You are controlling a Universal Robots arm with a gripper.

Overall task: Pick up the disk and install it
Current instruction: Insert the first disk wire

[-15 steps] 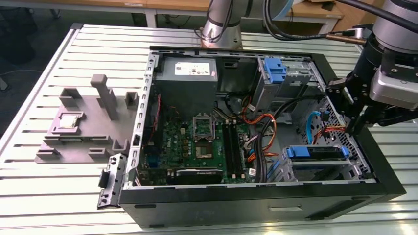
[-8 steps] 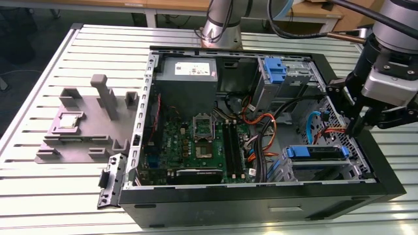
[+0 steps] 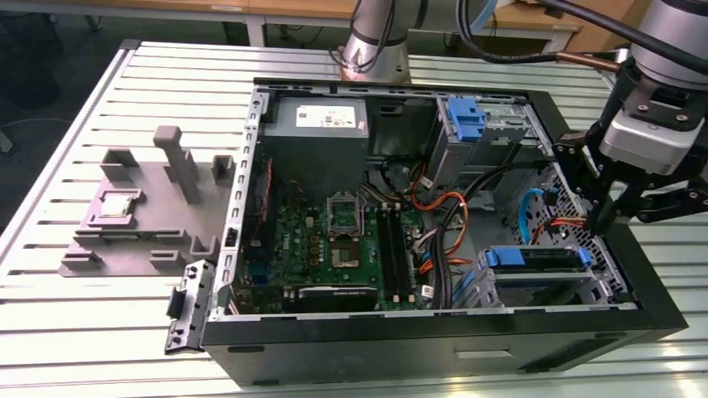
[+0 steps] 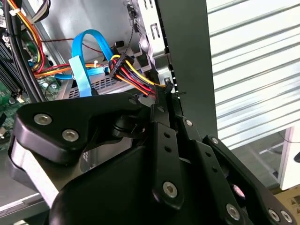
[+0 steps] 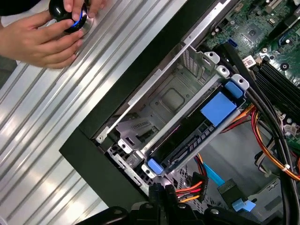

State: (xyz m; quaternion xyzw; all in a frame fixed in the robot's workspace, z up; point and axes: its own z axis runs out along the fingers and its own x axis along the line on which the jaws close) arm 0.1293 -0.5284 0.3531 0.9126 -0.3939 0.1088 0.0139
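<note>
at the case's inner right wall we see our gripper (image 3: 608,217) with its fingers (image 4: 161,101) closed on a bundle of power wires (image 4: 133,72). below it, the disk (image 5: 194,129) sits in the drive cage (image 5: 159,101) of the computer case (image 3: 443,332).

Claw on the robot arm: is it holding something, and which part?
Yes, the power wires. The shut claw sits at the end of the red, yellow and black wire bundle.
</note>
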